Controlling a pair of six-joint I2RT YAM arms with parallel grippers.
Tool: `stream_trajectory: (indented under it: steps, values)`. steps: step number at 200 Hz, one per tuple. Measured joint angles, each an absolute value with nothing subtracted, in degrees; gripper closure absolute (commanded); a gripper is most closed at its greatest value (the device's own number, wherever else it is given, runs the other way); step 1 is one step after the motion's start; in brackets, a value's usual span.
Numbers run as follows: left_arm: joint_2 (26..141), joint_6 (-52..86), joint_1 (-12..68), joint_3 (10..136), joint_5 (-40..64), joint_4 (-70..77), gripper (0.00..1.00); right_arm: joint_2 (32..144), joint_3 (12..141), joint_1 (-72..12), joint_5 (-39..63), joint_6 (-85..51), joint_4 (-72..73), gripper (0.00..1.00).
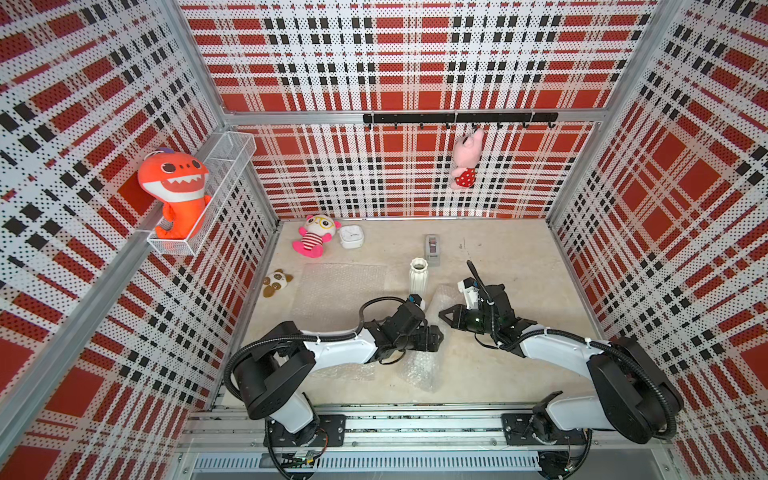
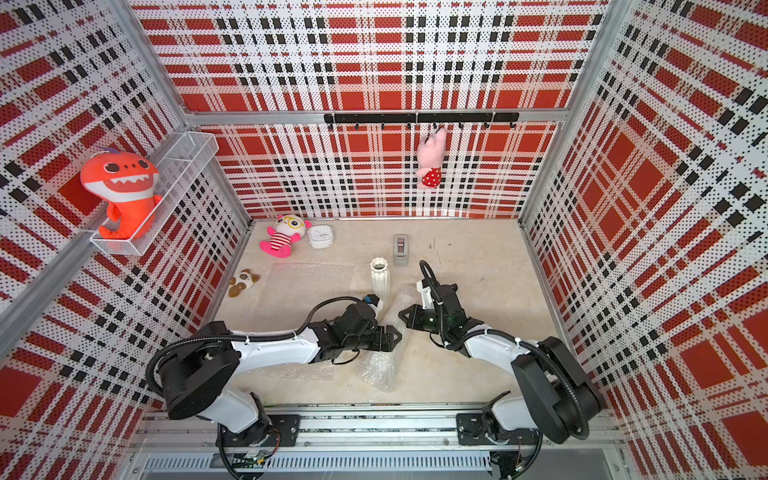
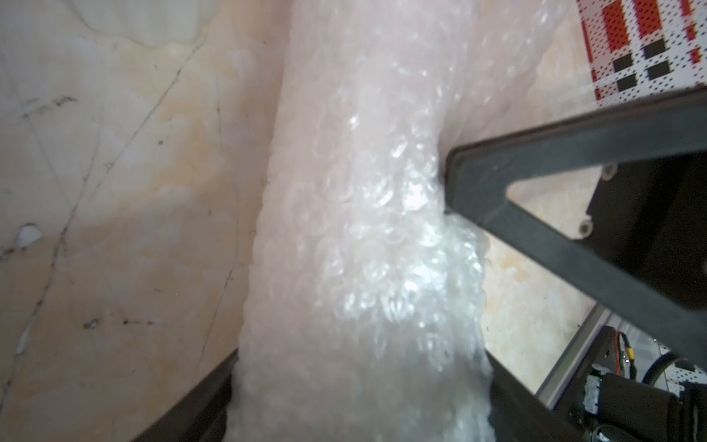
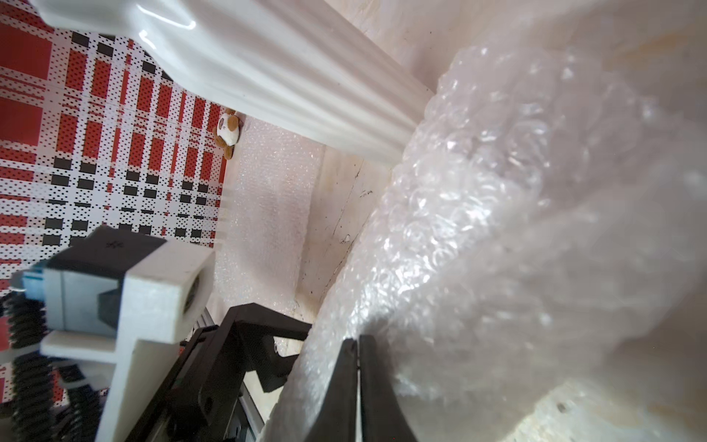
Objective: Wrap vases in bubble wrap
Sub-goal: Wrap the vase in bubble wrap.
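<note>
R end effector (image 4: 357,341) closed, prob. on bubble wrap (image 4: 497,210) | dispenser (image 1: 432,248) markings unreadable

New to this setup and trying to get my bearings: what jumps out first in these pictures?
Loud red plaid walls dominate, with an orange shark plush in a wire shelf on the left wall and a pink plush hanging from the back rail. Front centre, the left gripper and right gripper meet at a bubble wrap bundle, near an upright white vase.

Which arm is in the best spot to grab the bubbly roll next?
Probably left: the left tool is open around the bubble wrap roll, while the right tool is shut, tip against it.
</note>
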State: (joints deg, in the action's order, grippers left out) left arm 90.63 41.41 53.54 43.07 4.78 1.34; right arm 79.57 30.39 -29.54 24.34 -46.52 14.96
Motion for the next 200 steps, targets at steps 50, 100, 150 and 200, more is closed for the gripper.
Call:
stream_trajectory:
  steps: [50, 100, 150, 200]
  values:
    - [89.2, 43.0, 56.1, 43.8, 1.8, -1.1, 0.02, 79.7, 30.4, -30.3, 21.8, -46.4, 15.7, 0.92]
    - [89.7, 45.3, 59.9, 44.7, -1.9, -2.1, 0.01, 79.8, 30.4, -30.8, 19.1, -46.3, 16.0, 0.91]
    - [89.6, 46.1, 59.2, 44.2, -2.5, -1.3, 0.12, 79.5, 30.5, -31.0, 17.0, -45.3, 15.9, 0.85]
    - [88.2, 44.6, 57.5, 42.1, 0.0, 0.4, 0.18, 78.6, 32.2, -31.0, 15.2, -43.2, 13.1, 0.69]
